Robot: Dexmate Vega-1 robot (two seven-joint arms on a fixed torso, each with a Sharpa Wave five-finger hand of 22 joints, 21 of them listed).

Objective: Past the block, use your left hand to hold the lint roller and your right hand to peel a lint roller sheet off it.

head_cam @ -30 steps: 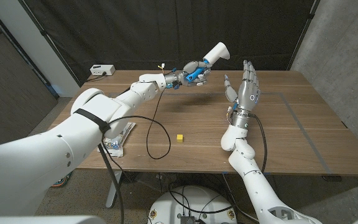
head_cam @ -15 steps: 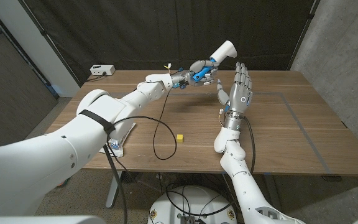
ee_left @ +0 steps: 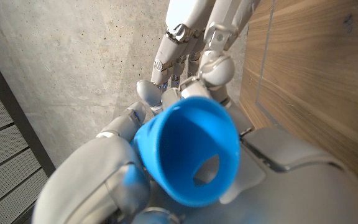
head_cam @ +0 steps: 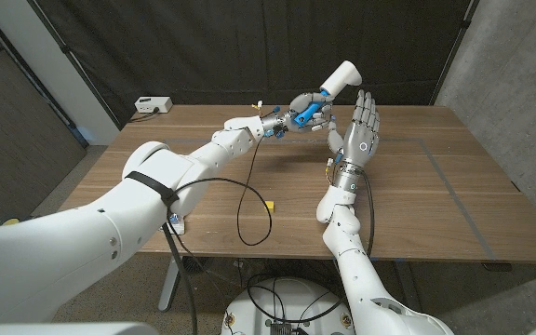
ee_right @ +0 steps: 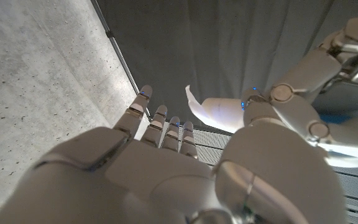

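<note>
I have the lint roller (head_cam: 336,82) gripped by its blue handle in my left hand (head_cam: 301,110), raised above the far side of the wooden counter (head_cam: 435,177) well past the small yellow block (head_cam: 269,205), its white roll tilted up against the black curtain (head_cam: 249,46). My right hand (head_cam: 359,130) stands upright just beside the roller with its fingers (ee_right: 160,118) spread and holding nothing. Beyond the block, a white box (head_cam: 153,104) sits at the counter's far left corner, and a grey concrete wall (head_cam: 510,65) closes the room on the right.
</note>
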